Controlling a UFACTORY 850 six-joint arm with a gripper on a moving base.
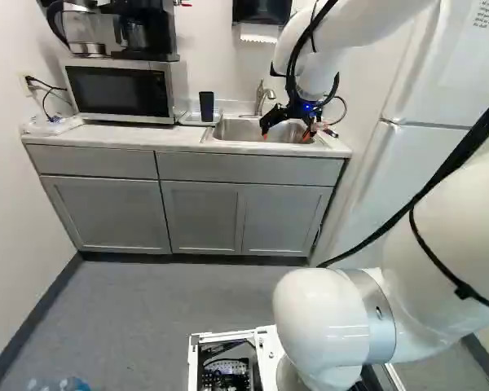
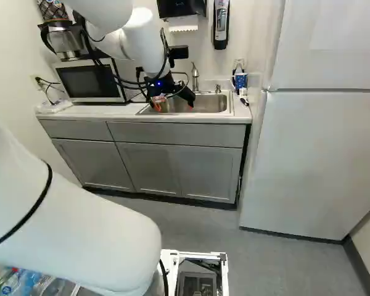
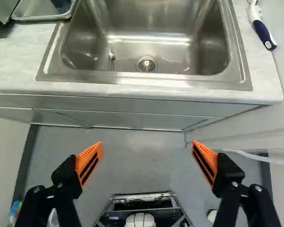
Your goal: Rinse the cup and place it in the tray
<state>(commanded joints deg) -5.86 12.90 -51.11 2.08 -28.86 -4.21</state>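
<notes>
Marbled off-white countertop (image 1: 118, 136) runs along a plain pale wall, w/ flat gray cabinets (image 1: 200, 213) below & smooth gray floor (image 1: 163, 309). Black cup (image 1: 206, 106) stands upright on the tray (image 3: 40, 18), btwn microwave (image 1: 118, 90) & sink (image 3: 156, 28). It's well apart from the gripper (image 1: 286, 133), off to its left in the left base view; wrist view catches only the cup's lower part, ahead of the gripper & off to one side. Fingers are spread wide, nothing held; just floor & cabinet front show btwn them. Orange pads (image 3: 90, 161) are ribbed wedges w/ dark slots.

Tray's shallow, shiny metal, w/ rounded corners & a raised rim. Cup's tall & straight-sided, tapering a bit to the btm; prob. plastic, hard to tell at that size. Sink's brushed stainless, a rect. basin w/ rounded corners, soft reflections & a round drain (image 3: 146, 65). Curved metal faucet (image 2: 195, 77) rises behind it. Blue-&-white handled tool (image 3: 262, 30) lies on the counter beside the sink, opp. side from the tray.
</notes>
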